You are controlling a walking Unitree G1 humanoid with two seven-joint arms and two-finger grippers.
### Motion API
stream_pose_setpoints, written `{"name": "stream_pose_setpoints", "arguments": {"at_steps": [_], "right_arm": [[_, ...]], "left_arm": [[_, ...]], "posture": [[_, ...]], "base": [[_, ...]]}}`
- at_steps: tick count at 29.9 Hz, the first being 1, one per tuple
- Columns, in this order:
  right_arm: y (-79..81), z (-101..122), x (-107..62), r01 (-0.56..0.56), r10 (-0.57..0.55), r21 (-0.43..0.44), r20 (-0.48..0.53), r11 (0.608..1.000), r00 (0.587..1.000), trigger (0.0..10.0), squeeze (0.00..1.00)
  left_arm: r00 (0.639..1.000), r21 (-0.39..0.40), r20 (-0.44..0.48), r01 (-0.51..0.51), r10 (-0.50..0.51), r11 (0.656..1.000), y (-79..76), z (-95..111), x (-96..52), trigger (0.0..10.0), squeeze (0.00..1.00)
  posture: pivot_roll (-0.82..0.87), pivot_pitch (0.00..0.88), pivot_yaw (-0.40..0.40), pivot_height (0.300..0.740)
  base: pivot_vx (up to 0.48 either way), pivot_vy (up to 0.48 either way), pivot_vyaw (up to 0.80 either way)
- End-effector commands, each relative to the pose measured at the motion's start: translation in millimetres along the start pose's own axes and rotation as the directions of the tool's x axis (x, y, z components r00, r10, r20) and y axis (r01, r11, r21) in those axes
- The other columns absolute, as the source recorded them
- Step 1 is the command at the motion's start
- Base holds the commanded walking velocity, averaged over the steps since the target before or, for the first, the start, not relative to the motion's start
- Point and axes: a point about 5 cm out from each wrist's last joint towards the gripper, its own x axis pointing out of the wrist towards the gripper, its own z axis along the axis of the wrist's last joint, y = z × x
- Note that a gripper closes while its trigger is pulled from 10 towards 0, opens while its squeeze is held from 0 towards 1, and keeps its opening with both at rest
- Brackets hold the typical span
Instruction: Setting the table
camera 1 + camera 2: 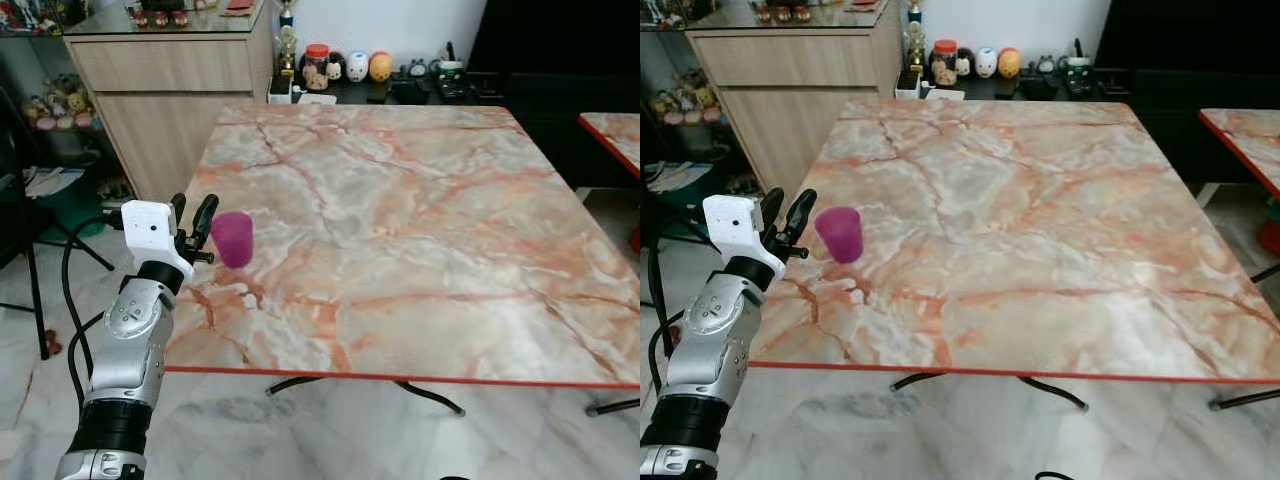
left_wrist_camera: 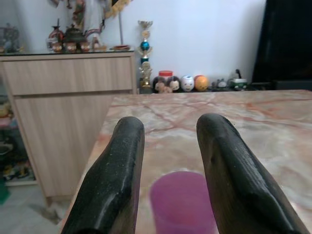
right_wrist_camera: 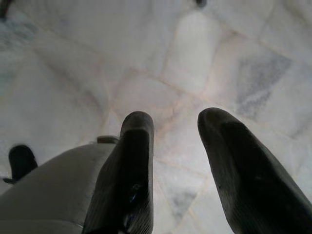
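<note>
Reaching for purple cup near tabletop edge; left hand fingers apart, just beside it. Next: advance, close. Right hand idle, fingers apart.

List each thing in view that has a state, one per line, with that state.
Purple plastic cup: upright on the table near its left edge, not gripped.
Left pincer: open, fingers just short of the cup.
Right pincer: open, hanging over the pale marble floor, holding nothing.
Square pink marble table: bare apart from the cup.
Wooden sideboard: drawer fronts shut.
</note>
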Motion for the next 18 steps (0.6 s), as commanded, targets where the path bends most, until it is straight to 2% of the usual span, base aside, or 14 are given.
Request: {"name": "stream_pose_setpoints", "arguments": {"at_steps": [1, 10, 18], "right_arm": [[-3.2, -2.9, -1.2, 0.005, -0.005, -0.004, -0.007, 1.000, 1.000, 10.0, 0.00], [-4.1, -0.4, -0.3, 0.002, -0.003, -0.006, -0.007, 1.000, 1.000, 10.0, 0.00], [-3.7, 0.1, 0.1, -0.006, 0.006, -0.012, -0.012, 1.000, 1.000, 10.0, 0.00]], "left_arm": [[1.000, 0.004, 0.020, 0.018, -0.018, 1.000, -6.1, 6.1, 5.2, 10.0, 0.00], [0.999, -0.014, 0.034, -0.002, 0.003, 1.000, -3.6, 10.9, 8.6, 10.0, 0.00], [0.992, -0.116, -0.061, 0.098, -0.106, 0.988, -12.0, 4.6, 11.5, 10.0, 0.00]], "posture": [[0.02, 0.000, -0.005, 0.736], [0.02, 0.000, -0.010, 0.736], [0.02, 0.000, -0.012, 0.736]], "base": [[0.289, 0.000, 0.00], [0.032, 0.000, 0.00], [0.000, 0.000, 0.00]]}}
